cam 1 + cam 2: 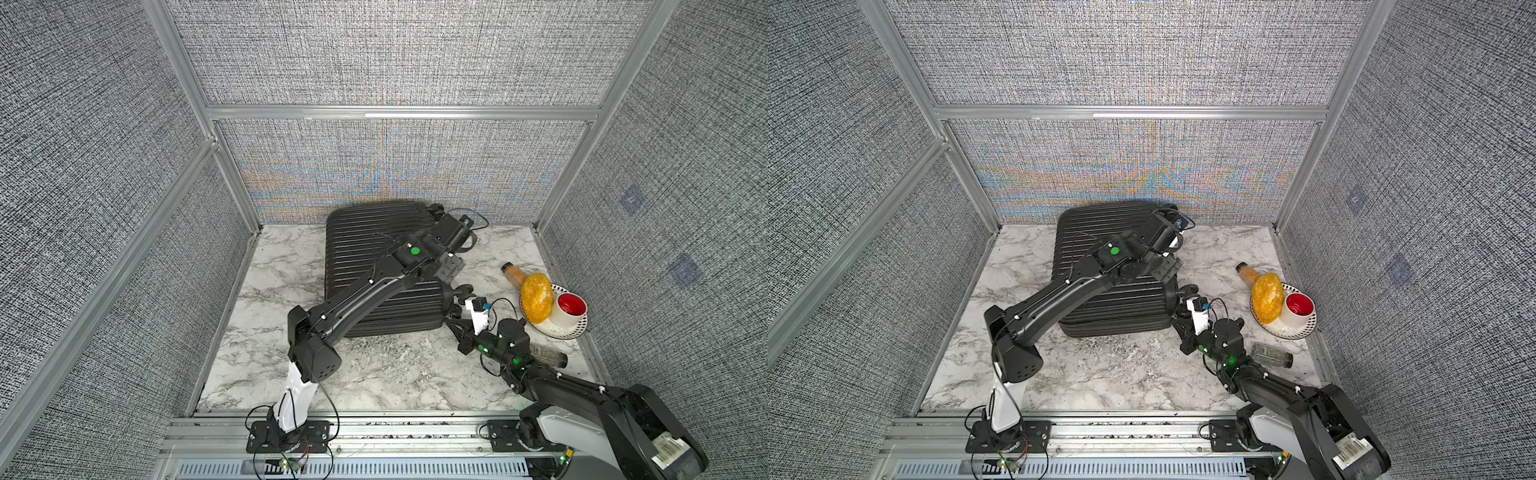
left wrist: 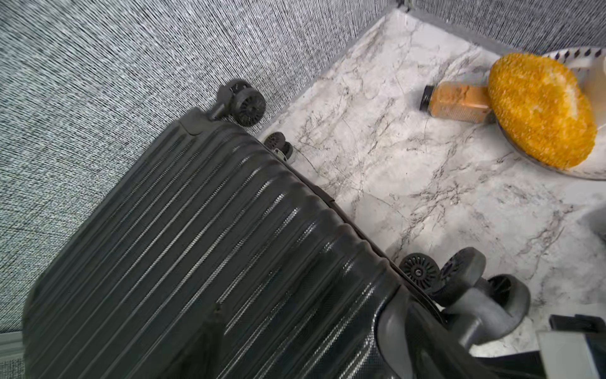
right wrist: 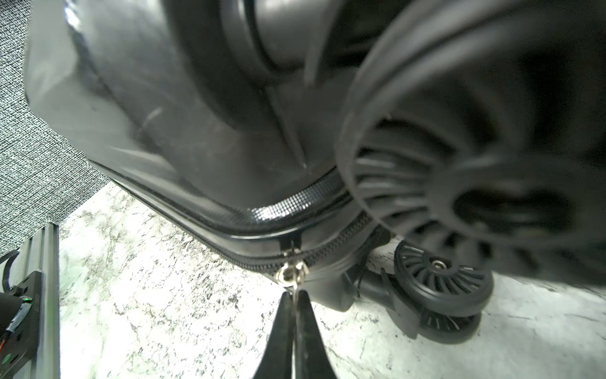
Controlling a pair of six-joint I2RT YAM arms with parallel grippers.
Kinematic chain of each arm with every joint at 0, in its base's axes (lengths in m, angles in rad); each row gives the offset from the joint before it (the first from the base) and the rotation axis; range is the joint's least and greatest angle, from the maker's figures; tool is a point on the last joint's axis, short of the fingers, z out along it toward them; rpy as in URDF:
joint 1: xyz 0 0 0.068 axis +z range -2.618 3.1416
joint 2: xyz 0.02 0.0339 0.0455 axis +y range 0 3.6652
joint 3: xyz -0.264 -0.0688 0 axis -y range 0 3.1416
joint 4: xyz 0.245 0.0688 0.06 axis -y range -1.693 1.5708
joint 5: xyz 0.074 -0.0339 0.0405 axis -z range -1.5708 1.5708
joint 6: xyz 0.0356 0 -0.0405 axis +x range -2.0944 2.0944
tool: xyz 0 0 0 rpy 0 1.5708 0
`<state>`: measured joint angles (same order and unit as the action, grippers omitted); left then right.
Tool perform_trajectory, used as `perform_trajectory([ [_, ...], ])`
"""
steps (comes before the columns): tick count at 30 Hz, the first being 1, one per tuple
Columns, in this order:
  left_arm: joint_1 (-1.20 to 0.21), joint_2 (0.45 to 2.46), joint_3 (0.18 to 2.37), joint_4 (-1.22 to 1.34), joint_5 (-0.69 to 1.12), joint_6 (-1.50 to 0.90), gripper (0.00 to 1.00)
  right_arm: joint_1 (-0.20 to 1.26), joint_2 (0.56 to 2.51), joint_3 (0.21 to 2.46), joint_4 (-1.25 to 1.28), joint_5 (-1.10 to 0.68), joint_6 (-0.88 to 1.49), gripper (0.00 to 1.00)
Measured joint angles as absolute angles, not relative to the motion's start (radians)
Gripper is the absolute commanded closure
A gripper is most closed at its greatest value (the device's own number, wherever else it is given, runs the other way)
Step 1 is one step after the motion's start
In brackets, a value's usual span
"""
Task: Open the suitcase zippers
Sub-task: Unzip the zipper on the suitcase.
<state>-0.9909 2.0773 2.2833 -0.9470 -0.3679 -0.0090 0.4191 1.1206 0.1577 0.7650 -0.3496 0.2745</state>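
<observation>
The suitcase (image 1: 357,232) is laid flat on the bench (image 1: 395,374) by the back wall (image 1: 374,166). The released left hand (image 1: 449,268) is held above its wheel side, probably for steadying. The zipper pull (image 3: 289,273) is pinched by the right hand (image 3: 296,305), ready for drawing.

Both arms are matte black, built from chunky moulded links. The left arm (image 1: 357,297) has a black bolted base plate (image 1: 286,436), a white lower shell (image 1: 297,397), an elbow housing (image 1: 320,361) dotted with small holes, and a round green dot (image 1: 414,250) near the wrist. Thin black cables (image 1: 266,419) loop about its base. The right arm (image 1: 577,392) carries white cable ties (image 1: 600,388), small green lights (image 1: 516,360), a barcode sticker (image 1: 669,451) and a white camera bracket (image 1: 478,316). The right gripper (image 3: 296,297) ends in slim, tapering black blades.
</observation>
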Motion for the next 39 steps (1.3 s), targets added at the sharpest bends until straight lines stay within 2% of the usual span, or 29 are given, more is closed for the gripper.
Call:
perform_trajectory([
  [15,-1.045,2.181,2.343,-1.049,-0.360,-0.004,0.12,0.419,1.121,0.155,0.767,-0.341,0.275,1.00],
  [39,-1.064,2.061,2.042,-0.849,-0.437,-0.116,0.12,0.398,1.071,0.143,0.725,-0.301,0.307,1.00],
])
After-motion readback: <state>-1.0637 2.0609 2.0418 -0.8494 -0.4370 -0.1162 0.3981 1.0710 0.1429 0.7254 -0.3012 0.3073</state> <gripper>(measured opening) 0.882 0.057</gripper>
